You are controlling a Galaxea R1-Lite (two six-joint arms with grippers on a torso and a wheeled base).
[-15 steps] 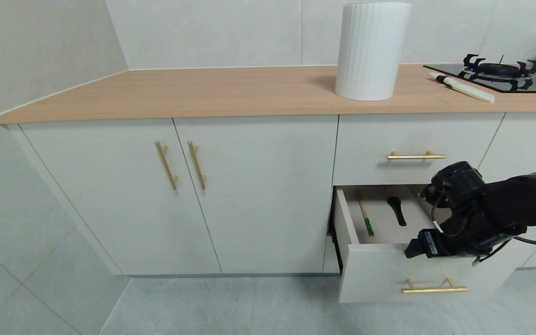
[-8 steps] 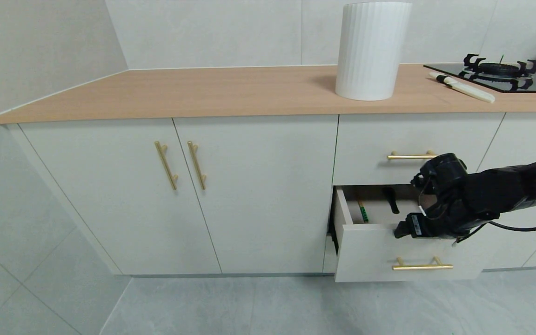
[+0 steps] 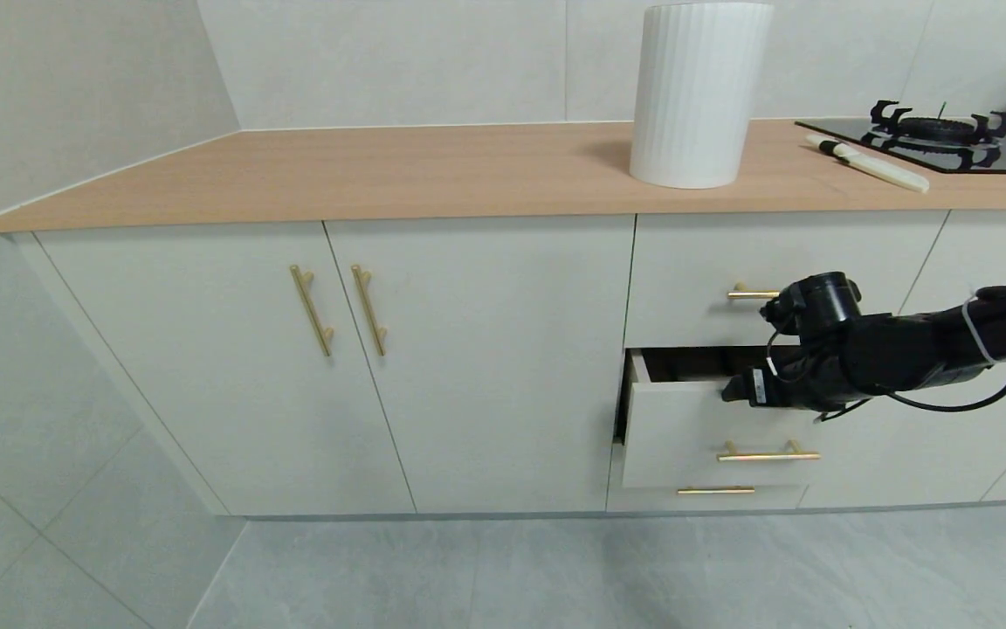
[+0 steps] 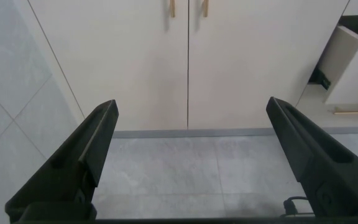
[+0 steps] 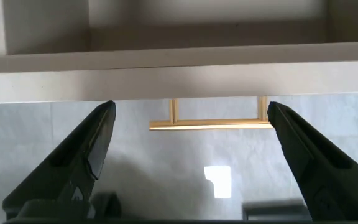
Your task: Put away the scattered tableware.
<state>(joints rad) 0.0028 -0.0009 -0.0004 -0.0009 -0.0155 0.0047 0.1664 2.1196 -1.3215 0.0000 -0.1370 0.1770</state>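
- The right gripper (image 5: 189, 107) has its jaws spread wide with nothing between them. It sits at the top edge of the drawer (image 5: 166, 84), above the gold handle (image 5: 210, 124); whether it touches the front cannot be told.
- In the head view the right gripper (image 3: 733, 391) is up against the drawer (image 3: 686, 428), which stands a little way out of the cabinet (its inside is dark, so the contents cannot be made out).
- The left gripper (image 4: 191, 106) also has its jaws spread and empty. It hangs low, facing the cupboard doors (image 4: 188, 56) and the grey floor (image 4: 185, 174).
- A cream knife (image 3: 870, 164) lies on the countertop (image 3: 381, 175), just beside the hob (image 3: 948, 140).
- A white ribbed container (image 3: 699, 96) stands upright near it.
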